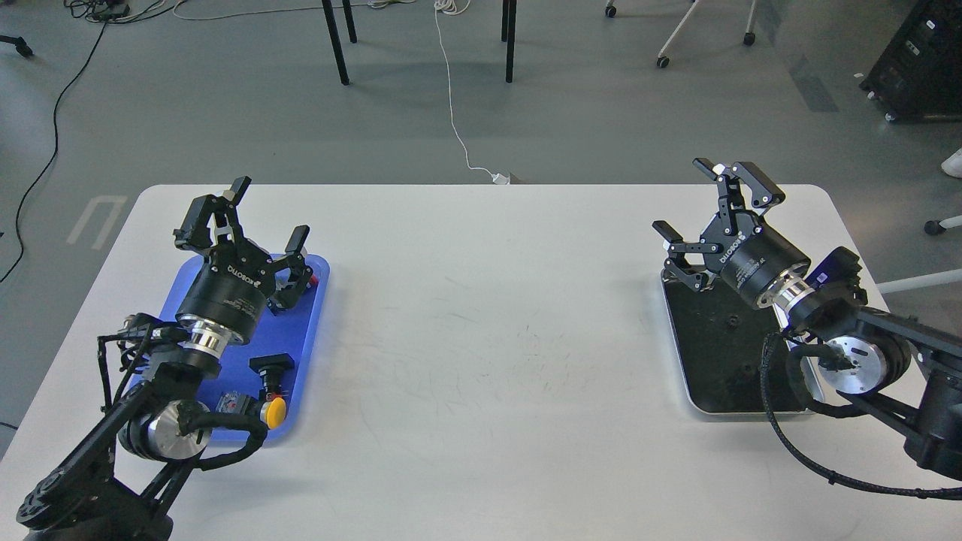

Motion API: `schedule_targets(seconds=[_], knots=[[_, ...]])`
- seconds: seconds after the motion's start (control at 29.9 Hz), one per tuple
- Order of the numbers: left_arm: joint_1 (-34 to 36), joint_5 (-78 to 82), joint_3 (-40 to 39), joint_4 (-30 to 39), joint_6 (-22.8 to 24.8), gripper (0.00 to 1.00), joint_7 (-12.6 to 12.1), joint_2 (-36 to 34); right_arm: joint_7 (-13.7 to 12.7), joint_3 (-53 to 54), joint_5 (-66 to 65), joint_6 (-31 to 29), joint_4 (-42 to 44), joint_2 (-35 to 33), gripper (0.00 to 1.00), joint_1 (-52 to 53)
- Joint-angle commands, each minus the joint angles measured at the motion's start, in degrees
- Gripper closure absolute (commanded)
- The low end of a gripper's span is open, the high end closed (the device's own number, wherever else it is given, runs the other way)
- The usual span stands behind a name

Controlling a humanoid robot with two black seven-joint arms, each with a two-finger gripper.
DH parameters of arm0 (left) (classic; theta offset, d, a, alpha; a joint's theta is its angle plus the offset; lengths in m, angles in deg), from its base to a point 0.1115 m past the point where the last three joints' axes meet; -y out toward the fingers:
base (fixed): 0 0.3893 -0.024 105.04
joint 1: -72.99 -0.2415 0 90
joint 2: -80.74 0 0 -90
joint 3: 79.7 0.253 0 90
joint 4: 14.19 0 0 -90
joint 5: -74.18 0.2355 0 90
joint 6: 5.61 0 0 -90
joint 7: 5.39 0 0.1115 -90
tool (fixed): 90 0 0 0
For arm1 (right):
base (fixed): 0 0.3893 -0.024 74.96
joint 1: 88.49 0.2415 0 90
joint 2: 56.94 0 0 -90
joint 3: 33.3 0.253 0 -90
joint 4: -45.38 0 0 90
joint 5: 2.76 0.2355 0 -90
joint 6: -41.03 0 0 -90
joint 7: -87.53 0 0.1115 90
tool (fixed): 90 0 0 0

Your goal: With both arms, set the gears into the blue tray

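The blue tray [302,330] lies at the table's left. My left gripper [270,214] hovers above its far end, open, with nothing between its fingers. At the right, my right gripper [682,197] stands open and empty over the far edge of a silver-rimmed metal tray [679,361] with a black inside. On that black inside I make out two tiny dark pieces, one gear [729,321] near the middle and another gear [745,368] closer to me. Both are faint against the dark surface. My right arm hides part of this tray.
In the blue tray lie push-button switches: a yellow-capped one [276,412], a black one [272,364] and a red-tipped one [313,280] under my left gripper. The white table [488,338] spreads wide between the trays. Chair legs and cables sit on the floor beyond.
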Motion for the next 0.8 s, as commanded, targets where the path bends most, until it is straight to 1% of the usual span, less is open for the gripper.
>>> schedule_targets(seconds=[0.0,0.23,0.47,0.6,0.77], knots=[[0.0,0.0,-0.1,0.2,-0.1,0.02,-0.2,0.0,0.0,0.1,0.0,0.0,-0.1,0.3,0.01,0.1],[0.5,0.0,0.2,0.0,-0.3,0.02,-0.1,-0.4,0.0,0.3,0.0,-0.1,0.7,1.6,0.01,0.2],[0.4,-0.6,0.1,-0.5,-0.8,0.02,0.1,-2.4,0.0,0.5,-0.1,-0.2,0.1,1.3,0.01,1.4],[0.1,-0.6,0.2,-0.4,-0.1,0.02,0.2,-4.7,0.0,0.3,-1.1,-0.4,0.7,0.8,0.01,1.7],[0.2,-0.6,0.2,-0.4,-0.1,0.02,0.1,-4.8,0.0,-0.1,-1.6,-1.6,1.8,0.5,0.01,2.3]])
